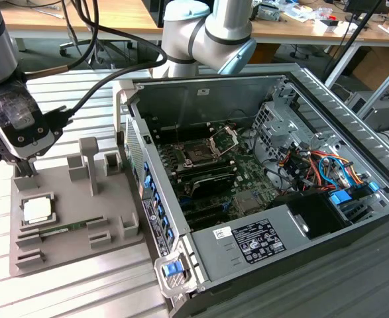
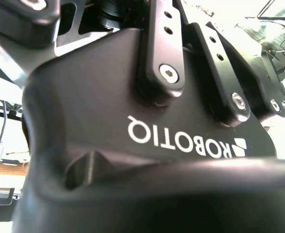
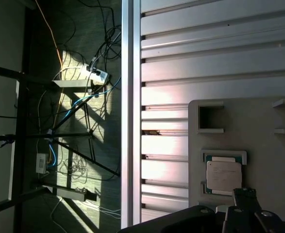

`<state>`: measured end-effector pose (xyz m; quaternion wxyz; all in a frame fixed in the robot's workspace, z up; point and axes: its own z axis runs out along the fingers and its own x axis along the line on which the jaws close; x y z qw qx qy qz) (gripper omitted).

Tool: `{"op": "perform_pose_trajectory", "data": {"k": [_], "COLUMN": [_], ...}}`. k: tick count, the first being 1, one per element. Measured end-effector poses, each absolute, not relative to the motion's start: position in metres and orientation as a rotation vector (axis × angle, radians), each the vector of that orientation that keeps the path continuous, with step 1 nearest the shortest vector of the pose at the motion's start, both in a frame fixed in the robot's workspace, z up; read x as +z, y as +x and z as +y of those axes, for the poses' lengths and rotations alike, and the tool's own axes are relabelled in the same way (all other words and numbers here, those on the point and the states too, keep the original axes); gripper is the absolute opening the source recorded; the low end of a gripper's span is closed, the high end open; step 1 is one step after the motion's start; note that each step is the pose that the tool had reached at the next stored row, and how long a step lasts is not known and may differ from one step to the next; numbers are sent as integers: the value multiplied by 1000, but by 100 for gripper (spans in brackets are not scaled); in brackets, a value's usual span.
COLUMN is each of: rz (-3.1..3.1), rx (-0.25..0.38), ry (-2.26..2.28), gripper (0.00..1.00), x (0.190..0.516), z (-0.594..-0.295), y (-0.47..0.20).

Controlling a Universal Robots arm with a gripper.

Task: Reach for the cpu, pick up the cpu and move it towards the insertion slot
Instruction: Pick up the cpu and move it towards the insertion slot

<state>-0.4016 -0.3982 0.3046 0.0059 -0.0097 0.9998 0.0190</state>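
Observation:
The cpu (image 1: 37, 210) is a pale square chip lying flat in a recess of the grey holder block (image 1: 108, 199) at the exterior view's left. It also lies in the first wrist view, cpu (image 3: 223, 175). My gripper (image 1: 25, 171) hangs just above the block's far corner, a short way behind the cpu and not touching it. Its black housing (image 2: 147, 145) is close up in the second wrist view. The insertion slot (image 1: 197, 154) is a dark square socket with its silver frame raised, on the green board inside the open computer case (image 1: 327, 99).
A green memory stick (image 1: 56, 231) lies in the holder block in front of the cpu, and grey posts (image 1: 89, 162) stand up from the block. The case's side wall (image 1: 148, 199) rises between block and board. Slatted metal table (image 1: 81, 291) lies underneath.

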Motion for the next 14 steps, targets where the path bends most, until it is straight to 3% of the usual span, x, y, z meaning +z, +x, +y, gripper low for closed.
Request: {"op": "perform_pose_trajectory", "data": {"k": [14], "rz": [3129], "rx": [59], "ry": [-30], "gripper": [11], "x": [302], "z": [-398], "y": [-402]}}
